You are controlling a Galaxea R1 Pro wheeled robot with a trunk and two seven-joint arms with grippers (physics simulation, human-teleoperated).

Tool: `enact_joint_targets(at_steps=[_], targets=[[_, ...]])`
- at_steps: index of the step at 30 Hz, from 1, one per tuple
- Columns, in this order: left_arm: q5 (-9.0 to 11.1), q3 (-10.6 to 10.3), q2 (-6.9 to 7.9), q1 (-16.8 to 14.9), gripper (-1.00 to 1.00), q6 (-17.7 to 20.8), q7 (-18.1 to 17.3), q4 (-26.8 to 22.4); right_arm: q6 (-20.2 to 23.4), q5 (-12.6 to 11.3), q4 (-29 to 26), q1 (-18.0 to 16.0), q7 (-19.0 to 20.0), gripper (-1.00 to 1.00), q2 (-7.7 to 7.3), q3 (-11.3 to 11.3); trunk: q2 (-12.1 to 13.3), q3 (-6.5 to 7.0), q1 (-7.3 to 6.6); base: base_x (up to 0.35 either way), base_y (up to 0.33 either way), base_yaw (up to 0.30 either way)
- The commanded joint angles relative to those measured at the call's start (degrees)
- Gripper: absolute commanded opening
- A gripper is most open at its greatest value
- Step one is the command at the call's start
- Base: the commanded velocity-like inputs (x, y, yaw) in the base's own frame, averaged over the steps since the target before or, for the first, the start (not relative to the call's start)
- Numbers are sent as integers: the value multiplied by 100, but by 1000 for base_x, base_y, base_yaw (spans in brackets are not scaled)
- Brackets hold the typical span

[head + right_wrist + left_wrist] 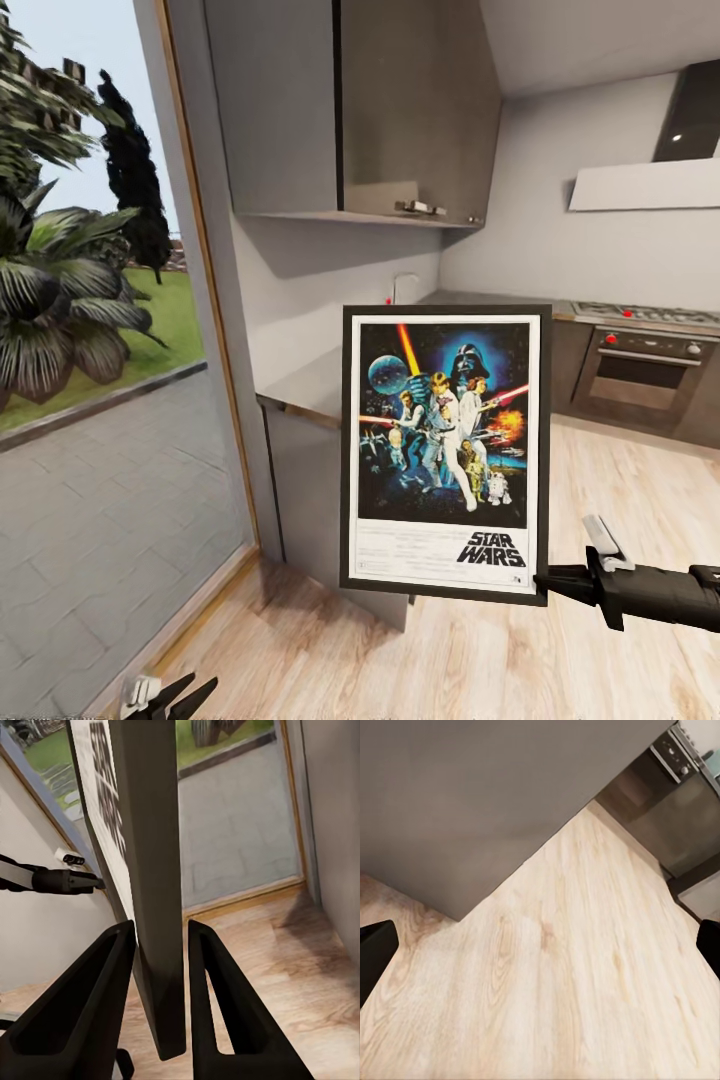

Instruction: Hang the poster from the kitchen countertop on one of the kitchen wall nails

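Poster (pixel 445 452) hung upright in the air, clear of the kitchen countertop (pixel 310 385), pinched at its lower right corner by the right pincer (pixel 545 583), whose two fingers (pixel 82 1012) clamped the frame edge between them. The left pincer (pixel 170 697) sat low over the wooden floor (pixel 577 975), fingers spread, holding nothing. No wall nail was visible. A corner grip like this would likely let the frame swing, so slow travel and a level wrist seemed wise.

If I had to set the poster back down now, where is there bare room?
Bare worktop on the kitchen countertop between the window-side end and the tap. Open wood floor before the oven. The poster hangs from the right gripper.
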Motion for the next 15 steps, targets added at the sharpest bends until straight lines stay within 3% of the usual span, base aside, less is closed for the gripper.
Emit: enact_joint_targets(at_steps=[1,15], targets=[[2,7,0,-4,100,-29,-14,6,72,-10,0,-4,25,-100,-1,0,36,2,-22,0,0,0],[2,7,-2,-4,100,-28,-14,5,77,-10,0,-4,25,-100,0,0,598,124,-330,0,0,0]])
